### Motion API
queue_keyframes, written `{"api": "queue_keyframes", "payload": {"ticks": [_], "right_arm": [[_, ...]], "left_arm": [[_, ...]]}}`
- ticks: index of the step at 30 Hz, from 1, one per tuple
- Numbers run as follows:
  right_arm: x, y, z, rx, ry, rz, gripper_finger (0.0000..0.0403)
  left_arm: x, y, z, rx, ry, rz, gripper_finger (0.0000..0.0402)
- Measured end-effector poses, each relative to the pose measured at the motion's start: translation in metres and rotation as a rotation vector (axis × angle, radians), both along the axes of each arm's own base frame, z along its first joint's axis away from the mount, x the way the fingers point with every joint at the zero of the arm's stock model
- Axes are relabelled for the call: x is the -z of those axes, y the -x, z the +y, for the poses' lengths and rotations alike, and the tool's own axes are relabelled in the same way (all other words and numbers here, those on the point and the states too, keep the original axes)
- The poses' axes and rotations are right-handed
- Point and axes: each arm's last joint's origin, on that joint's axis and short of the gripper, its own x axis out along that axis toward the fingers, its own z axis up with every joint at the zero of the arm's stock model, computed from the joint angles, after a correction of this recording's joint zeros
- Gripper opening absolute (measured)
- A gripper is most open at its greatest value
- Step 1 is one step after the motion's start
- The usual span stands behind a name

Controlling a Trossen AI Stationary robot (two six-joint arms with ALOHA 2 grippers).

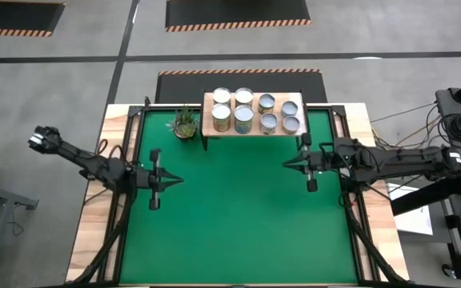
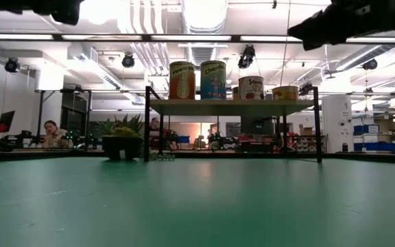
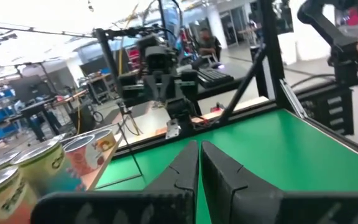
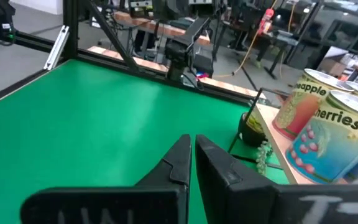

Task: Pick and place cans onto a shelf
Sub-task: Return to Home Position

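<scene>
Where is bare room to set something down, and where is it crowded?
Large green mat: bare between left pincer and right pincer and on to its near edge. Pale wood shelf: crowded, eight round tin cans fill it.

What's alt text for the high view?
Eight cans stand in two rows of four on a pale wooden shelf at the top edge of a green mat, with a small potted plant beside it. The left gripper and right gripper hang shut and empty over the mat, pointing inward.
</scene>
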Motion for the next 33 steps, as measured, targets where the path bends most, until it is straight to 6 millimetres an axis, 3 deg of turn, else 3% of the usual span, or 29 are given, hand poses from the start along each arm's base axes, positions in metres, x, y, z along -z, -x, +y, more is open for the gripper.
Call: {"api": "queue_keyframes", "payload": {"ticks": [14, 24, 33], "right_arm": [[0.033, 0.025, 0.002, 0.0, 0.022, -0.12, 0.0012], [0.044, 0.049, 0.003, 0.0, 0.044, -0.237, 0.0012], [0.061, 0.056, 0.004, -0.001, 0.124, -0.247, 0.0012]], "left_arm": [[0.022, 0.021, 0.015, -0.037, 0.073, -0.06, 0.0], [0.04, 0.027, 0.019, -0.051, 0.103, -0.115, 0.0], [0.05, 0.029, 0.024, -0.08, 0.138, -0.138, 0.0]]}}
